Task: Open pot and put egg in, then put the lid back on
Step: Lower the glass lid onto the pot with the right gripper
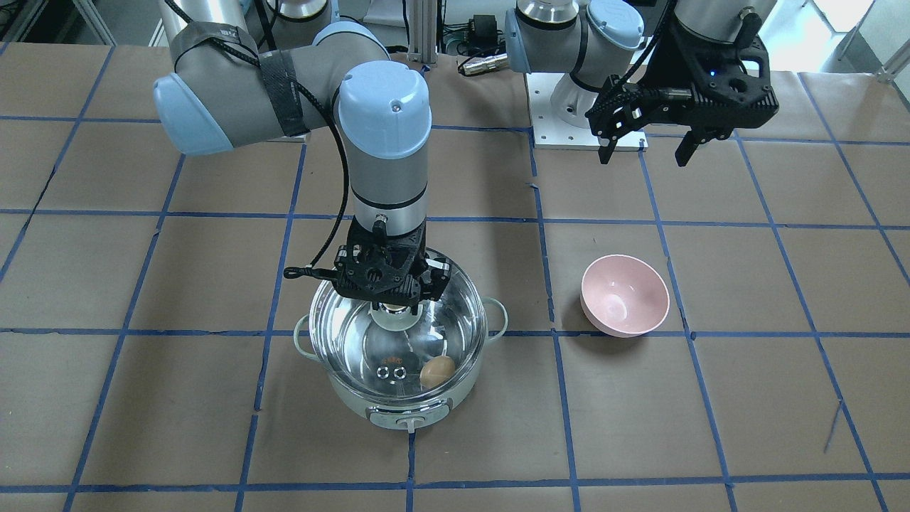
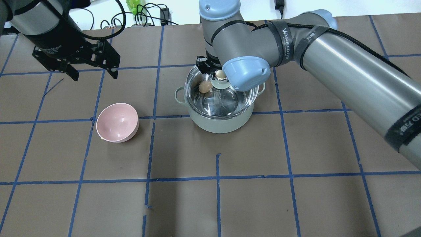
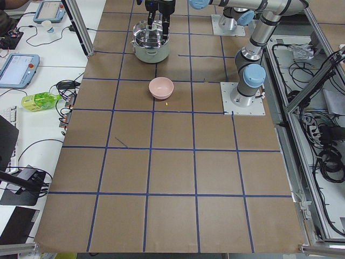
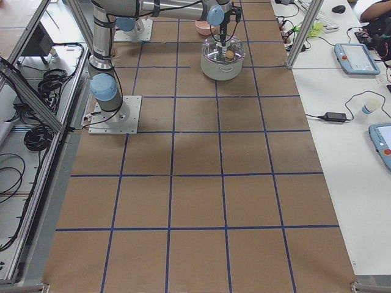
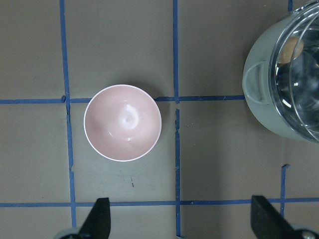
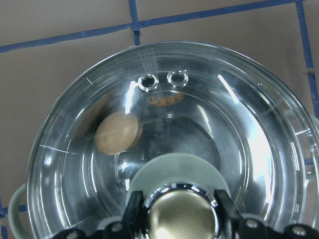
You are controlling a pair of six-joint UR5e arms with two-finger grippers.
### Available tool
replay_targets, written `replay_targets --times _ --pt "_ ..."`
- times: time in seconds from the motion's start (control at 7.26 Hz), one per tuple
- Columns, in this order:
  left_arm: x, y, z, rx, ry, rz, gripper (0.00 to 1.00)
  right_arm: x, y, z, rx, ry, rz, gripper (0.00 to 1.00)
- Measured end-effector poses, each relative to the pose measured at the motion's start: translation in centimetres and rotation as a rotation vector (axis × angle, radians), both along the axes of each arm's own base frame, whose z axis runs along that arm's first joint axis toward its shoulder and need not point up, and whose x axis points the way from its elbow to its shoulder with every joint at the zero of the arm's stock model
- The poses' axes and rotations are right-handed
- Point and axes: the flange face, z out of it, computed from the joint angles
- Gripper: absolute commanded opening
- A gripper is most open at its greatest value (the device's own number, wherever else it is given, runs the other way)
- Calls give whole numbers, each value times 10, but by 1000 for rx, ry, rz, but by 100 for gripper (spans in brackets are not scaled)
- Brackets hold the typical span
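Right wrist-mounted view shows the right gripper (image 6: pixel 175 211) pinching the cream knob (image 6: pixel 182 219) of the lid (image 6: pixel 239 114), one finger on either side. The lid is held just over the pot (image 1: pixel 409 416), and the egg (image 6: pixel 117 133) lies under the glass at ten o'clock from the knob. The last step seems in hand; next, lower the lid onto the pot, let go and lift straight up. The left gripper (image 1: pixel 645 153), fingers spread and empty, hangs at one o'clock from the pot in the front-facing view.

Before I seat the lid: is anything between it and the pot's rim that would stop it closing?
Nothing visible does. The egg lies low inside the pot, under the glass of the lid; the right gripper holds its knob, and the bowl stands well aside.
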Motion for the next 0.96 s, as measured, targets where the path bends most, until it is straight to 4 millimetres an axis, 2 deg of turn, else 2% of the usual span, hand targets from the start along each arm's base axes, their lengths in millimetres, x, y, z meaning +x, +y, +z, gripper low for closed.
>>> replay_targets --times 0.96 --pt "-1 0 0 0 1 -1 100 3 -4 -10 -1 -12 4 4"
